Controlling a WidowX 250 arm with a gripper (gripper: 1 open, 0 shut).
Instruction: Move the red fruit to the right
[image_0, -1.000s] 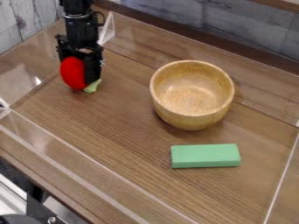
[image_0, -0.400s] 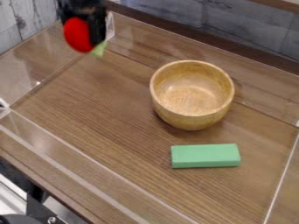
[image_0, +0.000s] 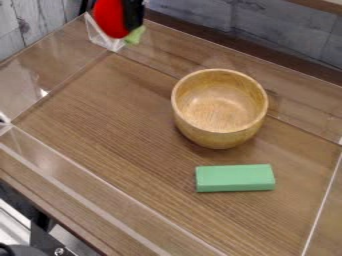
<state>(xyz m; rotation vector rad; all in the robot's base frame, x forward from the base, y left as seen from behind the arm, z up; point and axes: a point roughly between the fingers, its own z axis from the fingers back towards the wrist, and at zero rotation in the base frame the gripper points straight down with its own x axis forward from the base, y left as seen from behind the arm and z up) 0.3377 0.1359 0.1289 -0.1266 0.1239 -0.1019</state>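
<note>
The red fruit (image_0: 111, 19), a glossy red strawberry with a green cap showing at its lower right, hangs in the air at the top left of the camera view, well above the table. My gripper (image_0: 114, 12) is shut on it from above; most of the gripper is cut off by the top edge of the frame. The fruit sits up and to the left of the wooden bowl (image_0: 221, 106).
The round wooden bowl stands right of centre on the wooden table (image_0: 107, 140). A flat green rectangular block (image_0: 235, 178) lies in front of the bowl. Clear plastic walls (image_0: 40, 55) ring the table.
The gripper has lifted the red fruit off the table at the left and carried it upward and to the right. The bowl and green block have not moved.
</note>
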